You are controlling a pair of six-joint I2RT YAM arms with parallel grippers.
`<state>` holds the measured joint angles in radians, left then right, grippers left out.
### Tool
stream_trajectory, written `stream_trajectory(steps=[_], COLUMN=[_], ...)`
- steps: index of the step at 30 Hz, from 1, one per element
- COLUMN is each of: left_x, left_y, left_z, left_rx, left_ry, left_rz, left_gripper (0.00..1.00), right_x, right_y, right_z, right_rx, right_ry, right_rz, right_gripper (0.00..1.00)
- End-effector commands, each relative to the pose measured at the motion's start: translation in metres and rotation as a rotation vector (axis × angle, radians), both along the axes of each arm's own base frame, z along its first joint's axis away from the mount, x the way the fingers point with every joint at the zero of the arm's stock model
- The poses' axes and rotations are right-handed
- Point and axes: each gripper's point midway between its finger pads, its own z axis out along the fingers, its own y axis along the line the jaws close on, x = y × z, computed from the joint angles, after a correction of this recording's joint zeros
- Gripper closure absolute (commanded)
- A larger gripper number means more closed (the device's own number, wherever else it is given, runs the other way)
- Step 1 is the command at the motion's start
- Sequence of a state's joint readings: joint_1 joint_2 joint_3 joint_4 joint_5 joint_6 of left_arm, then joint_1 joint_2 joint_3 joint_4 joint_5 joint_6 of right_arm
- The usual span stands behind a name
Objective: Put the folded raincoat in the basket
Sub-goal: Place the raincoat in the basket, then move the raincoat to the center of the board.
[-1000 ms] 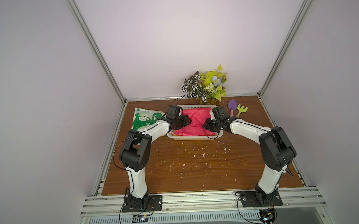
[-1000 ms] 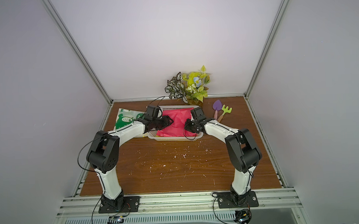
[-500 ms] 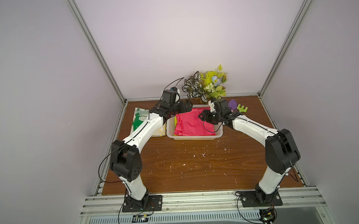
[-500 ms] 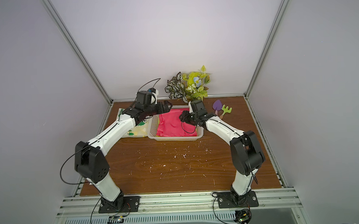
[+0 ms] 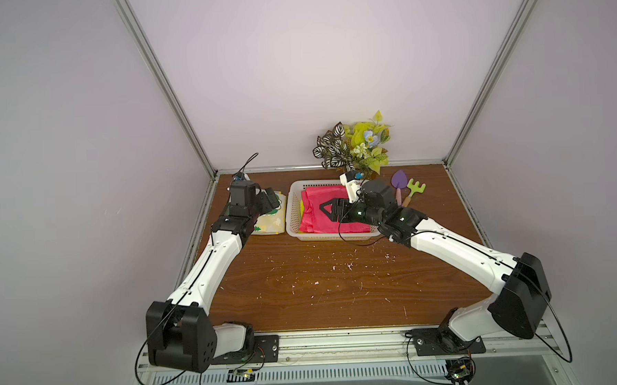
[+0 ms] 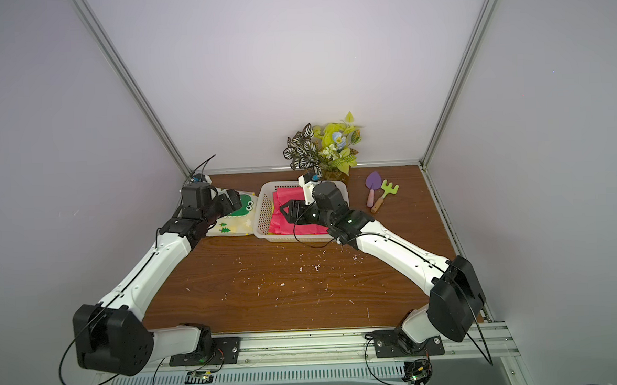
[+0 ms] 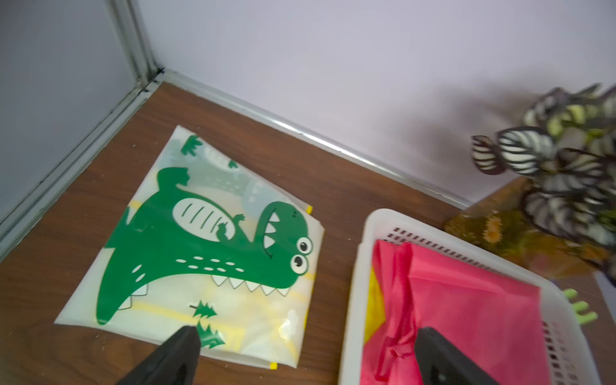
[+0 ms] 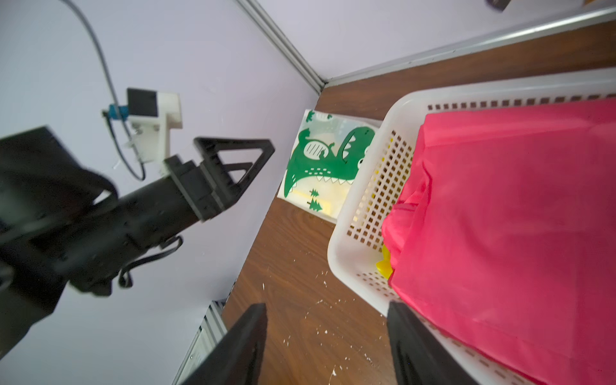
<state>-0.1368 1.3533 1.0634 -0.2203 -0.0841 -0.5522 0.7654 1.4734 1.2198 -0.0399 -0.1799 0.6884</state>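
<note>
My left gripper [image 7: 306, 333] has its jaws spread wide, and nothing is between them. My right gripper [image 8: 326, 306] is released too, with the jaws apart and empty.

The pink folded raincoat [image 8: 516, 200] lies inside the basket [image 8: 343, 256] and covers most of its floor. A bit of yellow shows under its edge. In both top views my right jaws hang over the raincoat, near its middle, and they point toward my left gripper. I cannot tell if their tips touch the cloth.

My left jaws are outside the basket, above the dinosaur bag [image 7: 200, 250]. This bag lies flat on the table [image 5: 322, 289], just beside the basket's wall.

On the far side of the basket from my left jaws lie the purple toy shovel [image 6: 373, 185] and the green toy rake [image 6: 389, 190]. The plant [image 5: 355, 148] stands at the back wall, near the basket.
</note>
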Motion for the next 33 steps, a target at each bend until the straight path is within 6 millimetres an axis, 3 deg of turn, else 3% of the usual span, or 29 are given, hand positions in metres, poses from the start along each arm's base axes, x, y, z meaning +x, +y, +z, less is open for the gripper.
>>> stream_trajectory(steps=[1,4,9,11,16,20,24,33], left_x=[0.023,0.049,0.076,0.078,0.071,0.045,0.004,-0.086], left_y=[0.017,0.021,0.032,0.036,0.037,0.031,0.018,0.023], left_z=[-0.013,-0.035,-0.099,-0.123,-0.153,-0.183,-0.207,-0.217], left_rx=[0.005,0.005,-0.079,-0.086,-0.066,-0.090,-0.152,-0.098], left_ry=[0.013,0.073,0.284,0.378,0.478,0.576,0.676,0.773], left_rz=[0.088,0.095,0.093,0.091,0.081,0.059,0.024,0.004], left_gripper=[0.00,0.00,0.00,0.00,0.00,0.00,0.00,0.00], right_x=[-0.007,-0.018,-0.034,-0.040,-0.048,-0.049,-0.047,-0.048], right_y=[0.000,0.005,0.014,0.016,0.018,0.020,0.026,0.043], right_z=[0.006,-0.004,-0.019,-0.025,-0.042,-0.048,-0.049,-0.056], right_rx=[0.006,0.003,-0.012,-0.025,-0.056,-0.071,-0.085,-0.098], right_ry=[-0.035,-0.016,0.006,0.011,0.031,0.038,0.035,0.057], right_rz=[-0.033,-0.028,0.003,0.018,0.033,0.044,0.065,0.114], right_gripper=[0.36,0.36,0.36,0.36,0.36,0.36,0.36,0.36])
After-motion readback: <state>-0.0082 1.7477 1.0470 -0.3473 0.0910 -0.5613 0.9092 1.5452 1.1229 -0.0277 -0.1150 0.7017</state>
